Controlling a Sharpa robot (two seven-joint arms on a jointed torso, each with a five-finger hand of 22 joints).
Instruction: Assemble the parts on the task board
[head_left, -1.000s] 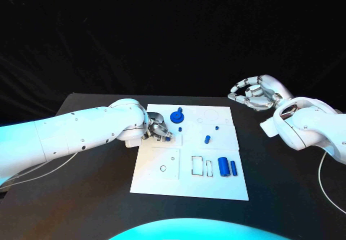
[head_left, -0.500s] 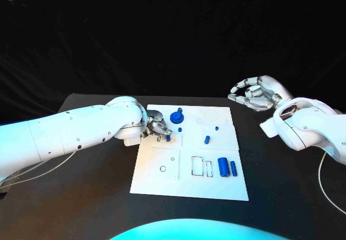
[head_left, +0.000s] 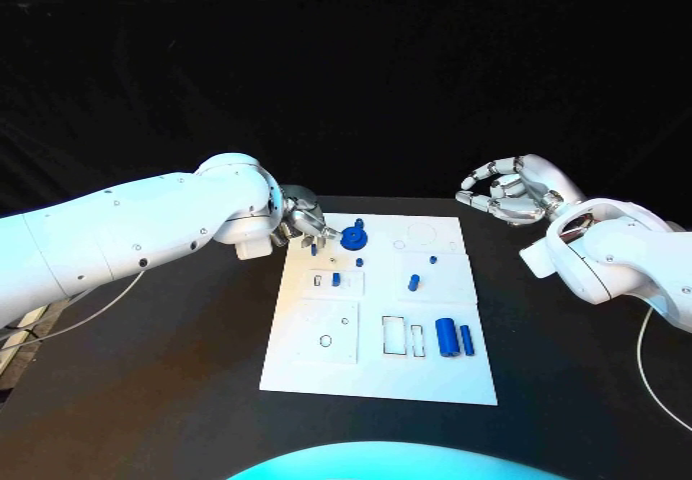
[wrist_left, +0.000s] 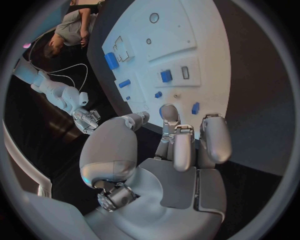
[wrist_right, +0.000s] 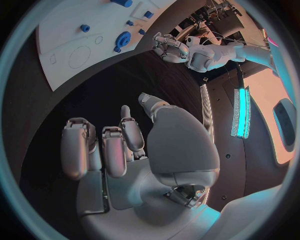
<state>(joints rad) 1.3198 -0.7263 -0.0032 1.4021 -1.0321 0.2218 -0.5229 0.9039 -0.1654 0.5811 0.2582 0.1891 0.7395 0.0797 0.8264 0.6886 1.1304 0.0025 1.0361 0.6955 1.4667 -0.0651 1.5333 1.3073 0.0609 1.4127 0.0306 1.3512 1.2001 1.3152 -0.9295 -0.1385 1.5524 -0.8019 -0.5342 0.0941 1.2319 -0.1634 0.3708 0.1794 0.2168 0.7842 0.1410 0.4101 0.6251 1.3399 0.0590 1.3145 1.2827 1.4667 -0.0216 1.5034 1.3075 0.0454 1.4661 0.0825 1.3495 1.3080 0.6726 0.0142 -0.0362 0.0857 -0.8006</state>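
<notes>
The white task board (head_left: 382, 375) lies in the middle of the black table. My left hand (head_left: 303, 226) hovers over the board's far left corner, fingers apart, holding nothing; the left wrist view shows its bare palm (wrist_left: 178, 150). A round blue part with a peg (head_left: 355, 236) stands just right of it. A small blue block (head_left: 335, 279) sits in a slot, with several small blue parts (head_left: 414, 281) nearby. Two blue cylinders (head_left: 454, 335) lie near the board's right edge. My right hand (head_left: 508, 191) hangs off the board's far right corner, fingers loosely bent and empty (wrist_right: 119, 145).
Bare black table (head_left: 188, 340) surrounds the board on both sides. Outlined empty recesses (head_left: 397, 333) lie in the board's near half. A cable (head_left: 652, 390) trails across the table at the right.
My left hand has let go of the small blue block in its slot and drawn back, upward, to the board's far left corner. The right hand has stayed put.
</notes>
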